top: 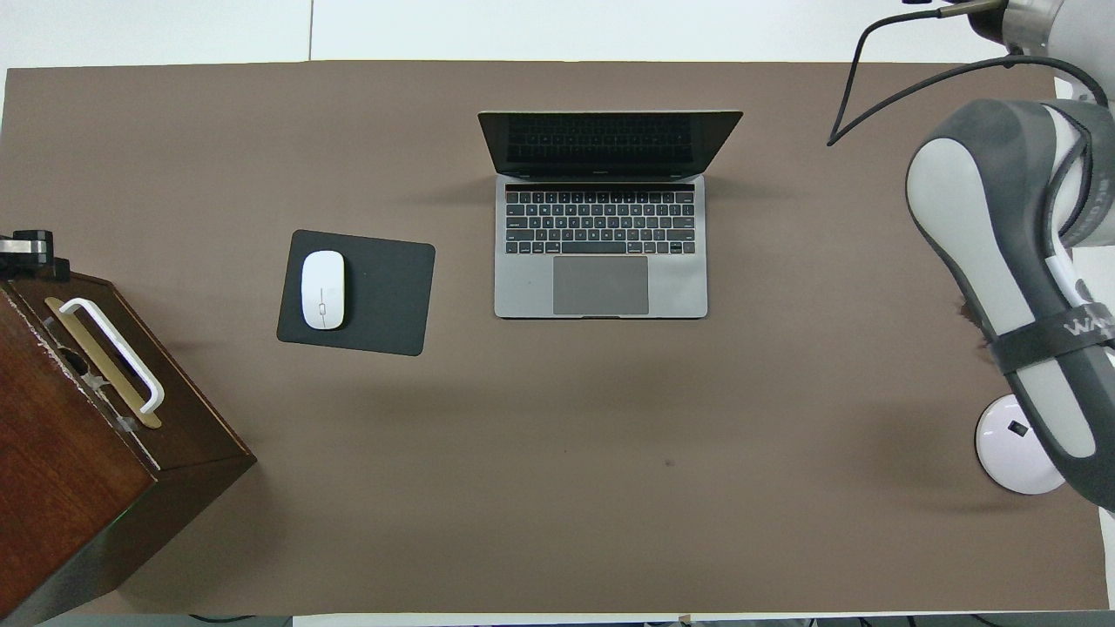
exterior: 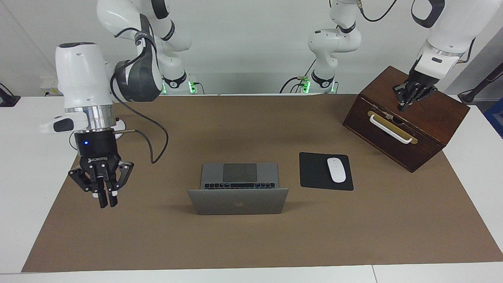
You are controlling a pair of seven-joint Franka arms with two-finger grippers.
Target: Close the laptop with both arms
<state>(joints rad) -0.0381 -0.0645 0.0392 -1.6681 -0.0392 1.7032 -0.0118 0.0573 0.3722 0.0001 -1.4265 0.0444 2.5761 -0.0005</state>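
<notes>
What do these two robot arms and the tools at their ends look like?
Both arms are glossy white, rounded segments with dark grey bands at the joints. The right arm has a silver wrist ring, a loose black cable and a small blue light above its tool. The right tool and left tool are black linkages with slim fingers. Green lights glow at the arm bases.
</notes>
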